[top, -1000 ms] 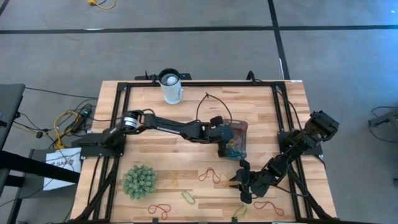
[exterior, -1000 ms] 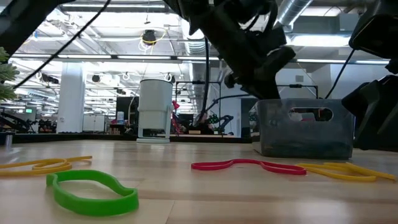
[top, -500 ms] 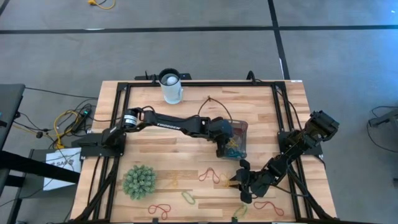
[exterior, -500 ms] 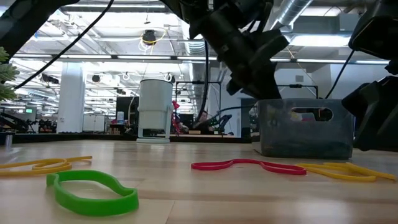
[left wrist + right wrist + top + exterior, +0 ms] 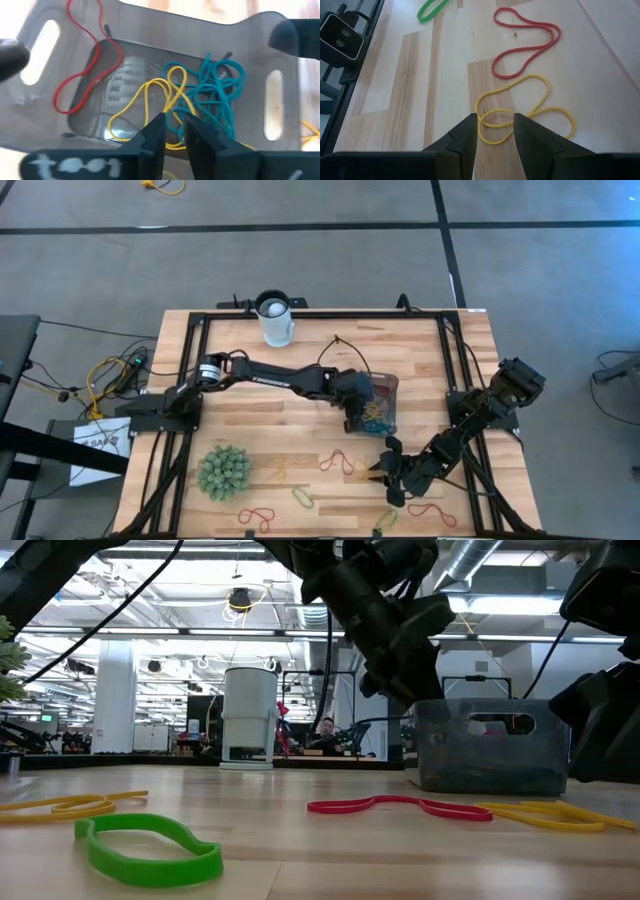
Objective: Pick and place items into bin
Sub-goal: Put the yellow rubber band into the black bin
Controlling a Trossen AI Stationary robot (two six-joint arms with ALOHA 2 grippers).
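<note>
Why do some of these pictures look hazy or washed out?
Left wrist view: the camera sits so close over the bin that its rim and the gripper fingers blur, and the wood behind glares white. Low view: bright ceiling lights leave the arms dark silhouettes, and the near green band looks soft.

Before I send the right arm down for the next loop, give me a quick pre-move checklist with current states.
1. Left gripper over the clear grey-tinted plastic bin, fingers nearly together, nothing between them: ok.
2. Earlier loops inside the bin, including a red loop, a yellow loop and tangled blue loops: ok.
3. Right gripper open, empty: ok.
4. Yellow rubber-band loop on the wooden table, just ahead of the right gripper: ok.
5. Is that one loop or two overlapping: cannot tell.
</note>
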